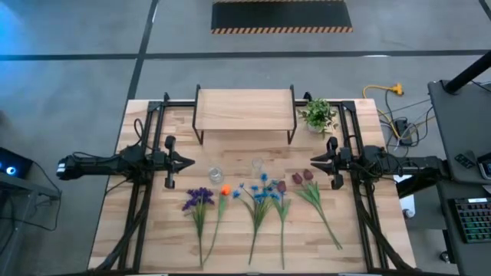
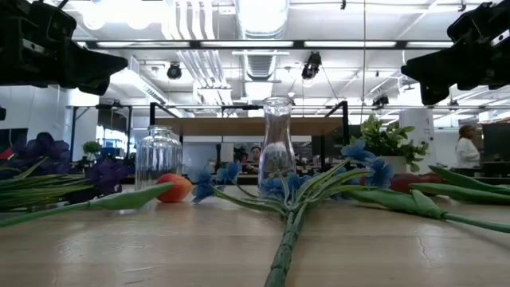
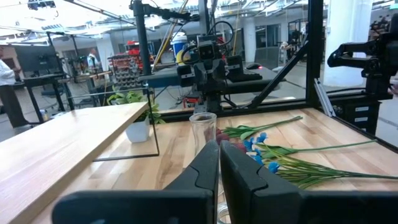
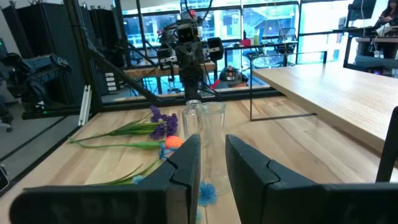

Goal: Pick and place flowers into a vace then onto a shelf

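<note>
The flowers lie on the table's near half with their stems toward the near edge: a purple cluster (image 1: 199,198), an orange bud (image 1: 225,190), blue blooms (image 1: 261,192) and dark red tulips (image 1: 302,178). Two clear glass vases stand just beyond them, a ribbed jar (image 1: 216,175) and a slim bottle (image 1: 257,165). The shelf (image 1: 245,110) stands at the far edge. My left gripper (image 1: 188,162) hovers shut left of the jar. My right gripper (image 1: 313,162) hovers right of the bottle, its fingers a narrow gap apart (image 4: 211,165). Neither touches anything.
A leafy potted plant (image 1: 317,115) stands on the table right of the shelf. Black frame rails (image 1: 146,192) run along the table's left and right sides. Bare tabletop lies between the vases and the shelf. People show in the room beyond.
</note>
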Action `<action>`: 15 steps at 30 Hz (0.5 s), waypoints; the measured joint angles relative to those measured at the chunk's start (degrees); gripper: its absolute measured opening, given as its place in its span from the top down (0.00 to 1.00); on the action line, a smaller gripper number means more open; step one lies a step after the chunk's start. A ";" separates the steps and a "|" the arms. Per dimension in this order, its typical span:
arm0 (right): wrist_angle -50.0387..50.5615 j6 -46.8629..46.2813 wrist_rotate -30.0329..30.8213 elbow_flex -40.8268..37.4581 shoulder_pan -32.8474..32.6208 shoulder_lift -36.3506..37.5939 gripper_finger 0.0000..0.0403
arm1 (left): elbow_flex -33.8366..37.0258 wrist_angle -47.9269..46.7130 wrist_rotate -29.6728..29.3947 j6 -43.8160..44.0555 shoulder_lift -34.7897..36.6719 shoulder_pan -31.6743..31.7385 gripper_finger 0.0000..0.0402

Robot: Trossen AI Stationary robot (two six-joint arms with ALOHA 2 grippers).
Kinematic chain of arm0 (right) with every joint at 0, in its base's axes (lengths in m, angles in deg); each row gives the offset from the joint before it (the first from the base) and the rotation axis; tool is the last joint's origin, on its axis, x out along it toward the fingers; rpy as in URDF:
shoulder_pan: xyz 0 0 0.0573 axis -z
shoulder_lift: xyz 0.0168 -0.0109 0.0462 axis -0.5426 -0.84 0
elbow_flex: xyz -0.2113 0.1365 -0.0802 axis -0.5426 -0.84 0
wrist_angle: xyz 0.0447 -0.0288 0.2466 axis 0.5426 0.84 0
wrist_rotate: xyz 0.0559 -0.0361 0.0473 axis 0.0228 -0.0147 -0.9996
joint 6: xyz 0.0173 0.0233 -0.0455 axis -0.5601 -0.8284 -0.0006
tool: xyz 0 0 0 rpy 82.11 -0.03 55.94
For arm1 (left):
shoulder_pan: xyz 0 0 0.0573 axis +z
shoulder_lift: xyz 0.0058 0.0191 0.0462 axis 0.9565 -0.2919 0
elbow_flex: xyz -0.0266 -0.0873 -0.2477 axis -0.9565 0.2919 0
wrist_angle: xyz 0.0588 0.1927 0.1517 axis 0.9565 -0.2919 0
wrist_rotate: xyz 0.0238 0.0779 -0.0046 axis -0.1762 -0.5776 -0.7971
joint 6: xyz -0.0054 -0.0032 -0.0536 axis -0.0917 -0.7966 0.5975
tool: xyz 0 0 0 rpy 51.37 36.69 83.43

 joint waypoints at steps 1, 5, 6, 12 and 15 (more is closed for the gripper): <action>0.00 -0.01 0.01 -0.01 0.00 -0.01 0.83 | 0.00 0.00 0.00 -0.02 0.00 0.00 1.00; -0.29 0.00 0.01 -0.01 -0.01 -0.02 0.83 | 0.00 0.00 -0.02 0.00 0.00 0.00 1.00; -1.04 -0.01 0.01 -0.01 0.00 -0.02 0.83 | 0.00 0.00 -0.02 0.00 0.00 0.00 1.00; -6.91 -12.21 -0.12 -0.01 -0.02 -0.02 0.83 | 0.00 0.00 -1.05 -0.33 0.00 0.02 1.00; -12.87 -27.04 0.30 -0.01 0.00 -0.02 0.83 | 0.00 0.00 -1.22 -0.13 0.00 0.02 1.00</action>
